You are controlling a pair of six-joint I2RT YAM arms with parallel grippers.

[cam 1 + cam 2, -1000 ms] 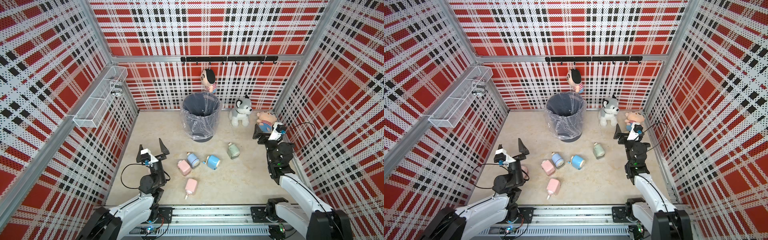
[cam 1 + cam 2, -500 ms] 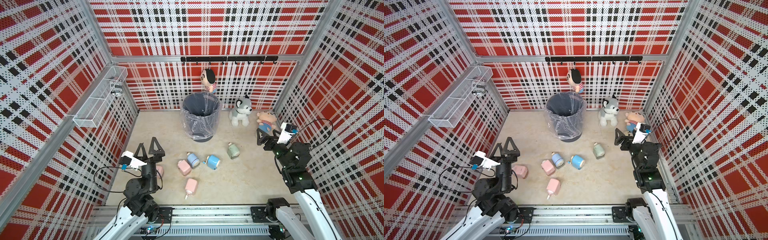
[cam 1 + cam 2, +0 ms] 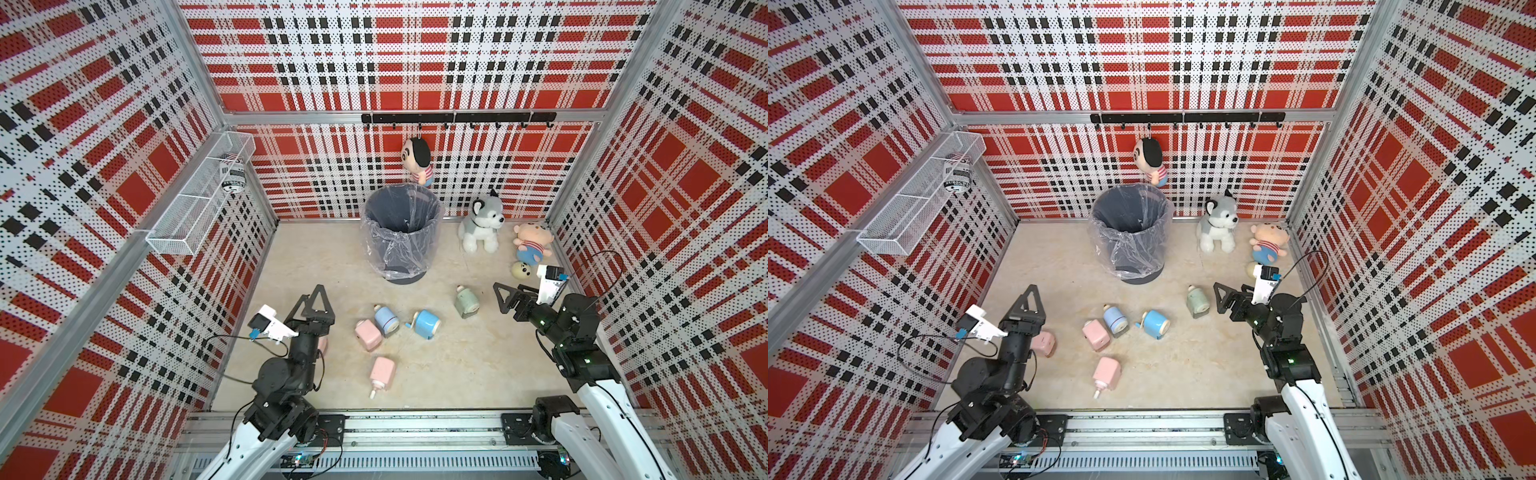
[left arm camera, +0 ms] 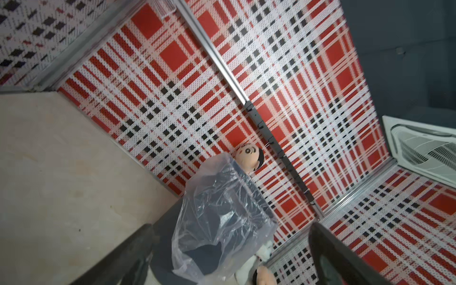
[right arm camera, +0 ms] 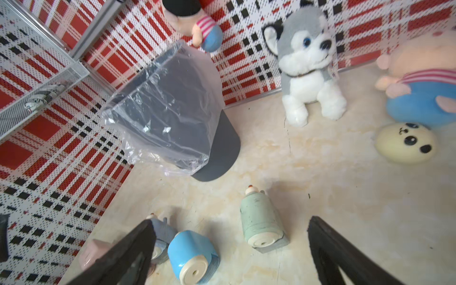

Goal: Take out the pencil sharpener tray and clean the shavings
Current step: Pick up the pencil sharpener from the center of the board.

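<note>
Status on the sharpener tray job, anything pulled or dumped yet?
Done: nothing visible. The green pencil sharpener, the blue pencil sharpener and the others lie on the floor, and no tray shows pulled out.
In hand: nothing. The left gripper and right gripper are open and empty.
Left: grasp a sharpener, pull its tray, and empty the shavings into the lined trash bin.

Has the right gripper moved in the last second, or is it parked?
Yes. In both top views the right gripper has come away from the striped plush doll, toward the front rail, and is now level with the green sharpener, jaws open.
</note>
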